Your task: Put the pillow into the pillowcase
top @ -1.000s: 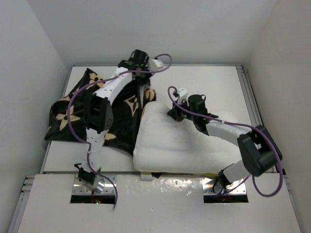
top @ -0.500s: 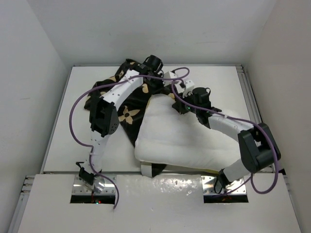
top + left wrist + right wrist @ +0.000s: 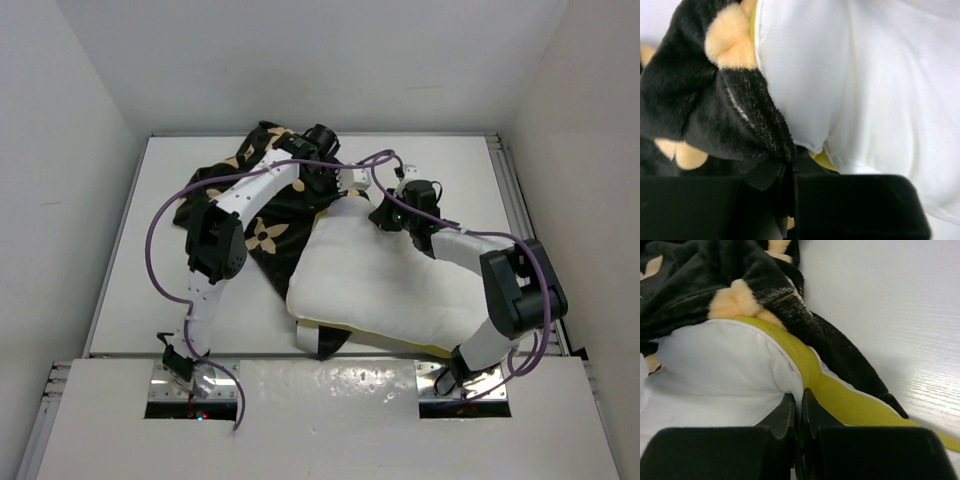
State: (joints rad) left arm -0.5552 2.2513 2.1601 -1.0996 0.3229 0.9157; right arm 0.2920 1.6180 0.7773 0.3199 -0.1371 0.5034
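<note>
- The pillow [image 3: 385, 290] is lying across the lower centre and right of the top view, nearest the arm bases. A strip of black fabric is peeking out from under its near edge, and most of it is sitting uncovered on the table [image 3: 455, 175].
- Its long axis, as I am reading it, is running roughly left to right across the frame, so its left short end is facing the pillowcase [image 3: 262, 225].
- The right gripper [image 3: 388, 214] is sitting on the pillow's far edge, just right of the far-left corner. Its fingers are pressed together, pinching the white cover just beside the yellow trim [image 3: 830, 385].
- The left gripper [image 3: 322, 172] is working just beyond that, up and to the left, and is pinching the pillowcase hem. In its wrist view the black plush is bunching between the closed fingers and touching the pillow's corner.
- The pillowcase is lying farthest back, bunched toward the upper left of the frame, and its edge is lapping over only that far-left corner.
- I am judging that the coming move is turning on one relation: the case is lying left of both claws. The pillow therefore needs driving leftward along its long axis while the hem is being drawn rightward over it. The right arm is sitting nearer for the push.
</note>
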